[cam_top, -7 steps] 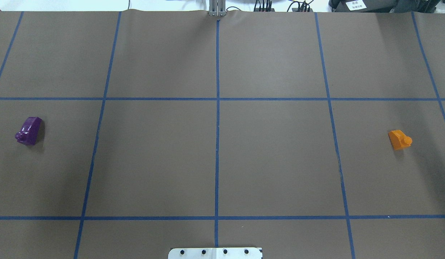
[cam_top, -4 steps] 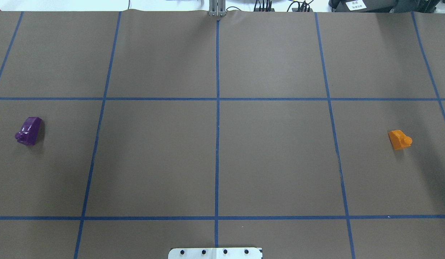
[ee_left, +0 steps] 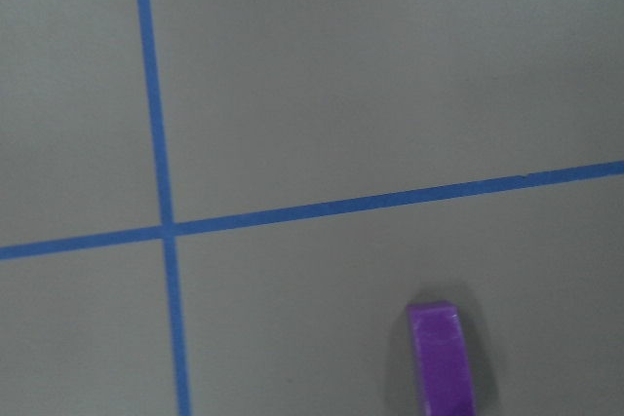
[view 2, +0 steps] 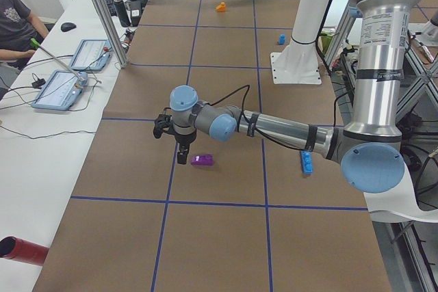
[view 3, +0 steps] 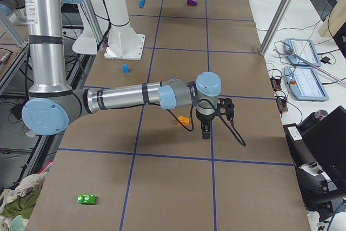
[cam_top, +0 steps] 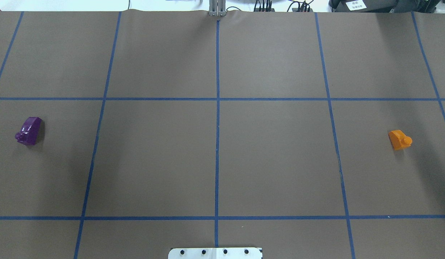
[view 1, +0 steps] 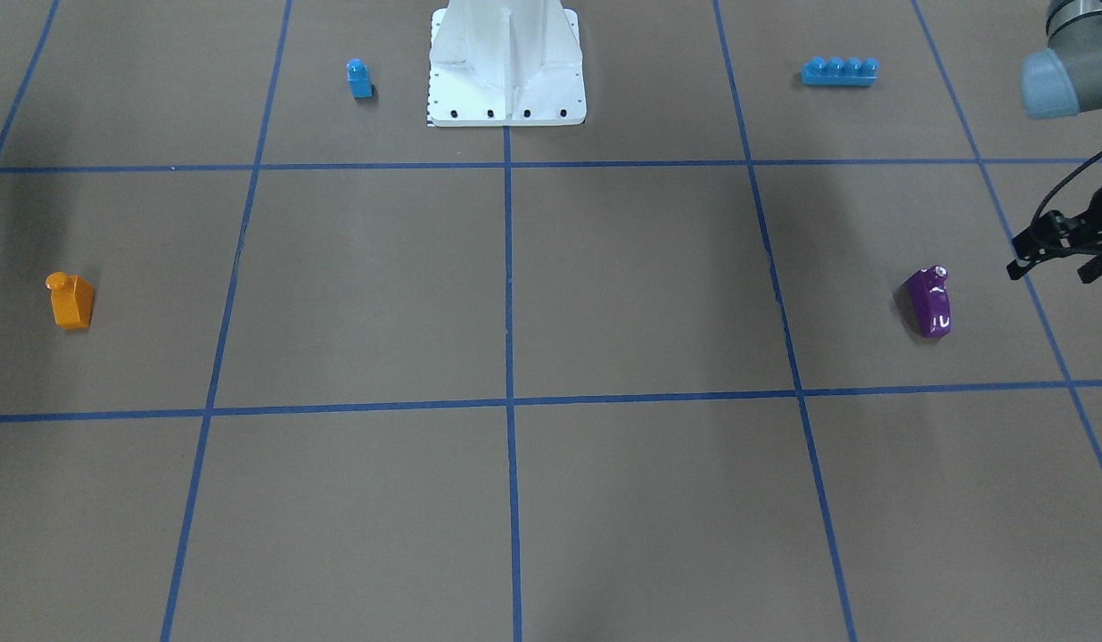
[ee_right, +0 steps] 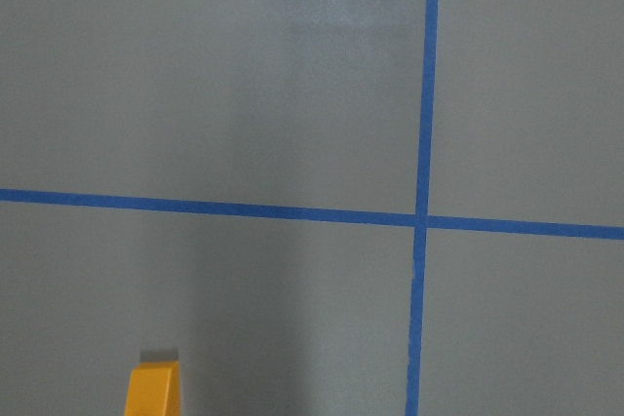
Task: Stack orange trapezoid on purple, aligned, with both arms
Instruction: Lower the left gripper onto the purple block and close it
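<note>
The left tool (view 1: 1070,242) has just edged in near the purple (view 1: 928,301). The orange trapezoid (view 1: 71,301) sits unmoved across the surface (cam_top: 273,162), by the right tool (view 3: 206,128). The left tool is wide open; you cannot read the right one's finger gap.

You see the left arm (view 2: 287,128) reached out, forearm near level, wrist bent so the left gripper (view 2: 181,156) points straight down, holding nothing. The right arm (view 3: 130,96) sits in the same pose, with the right gripper (view 3: 206,129) pointing down, also holding nothing. The left gripper is wide open, but you cannot read the right one's finger gap here.
</note>
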### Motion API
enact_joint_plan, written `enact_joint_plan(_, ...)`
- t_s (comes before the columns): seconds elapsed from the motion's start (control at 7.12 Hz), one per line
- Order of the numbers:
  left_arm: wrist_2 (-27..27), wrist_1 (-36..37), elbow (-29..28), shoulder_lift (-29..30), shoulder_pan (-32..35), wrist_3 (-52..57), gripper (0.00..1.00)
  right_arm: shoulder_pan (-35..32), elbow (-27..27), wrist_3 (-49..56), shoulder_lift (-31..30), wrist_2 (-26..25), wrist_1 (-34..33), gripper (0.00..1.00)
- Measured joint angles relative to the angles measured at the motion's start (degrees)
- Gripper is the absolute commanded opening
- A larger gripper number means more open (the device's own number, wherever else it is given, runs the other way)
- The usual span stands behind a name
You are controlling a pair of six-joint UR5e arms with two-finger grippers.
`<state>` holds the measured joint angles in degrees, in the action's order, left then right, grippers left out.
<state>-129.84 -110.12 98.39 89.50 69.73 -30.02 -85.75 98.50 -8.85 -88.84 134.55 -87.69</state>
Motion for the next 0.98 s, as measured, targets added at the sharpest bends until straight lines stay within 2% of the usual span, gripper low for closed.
enact_joint_plan(0.42,5.77,-8.55,-3.66,-0.61,-9.14,-10.74,1.0,0.05,-0.48,-0.28,-0.02,0.83,0.68,1.0)
enact_joint_plan(0.7,7.08,-14.64,-8.01,-0.35,-12.62,-14.45,0.99,0.04,-0.74,-0.31,-0.02,1.62,0.69,1.0)
enact_joint_plan(0.84,7.23,-15.77,-8.91,-0.3,-13.58,-15.11,0.81,0.01,-0.84,-0.35,-0.02,1.77,0.68,1.0)
enact_joint_plan(0.98,7.31,-16.21,-9.27,-0.4,-14.15,-15.36,0.51,0.0,-0.97,-0.37,-0.02,2.02,0.68,1.0)
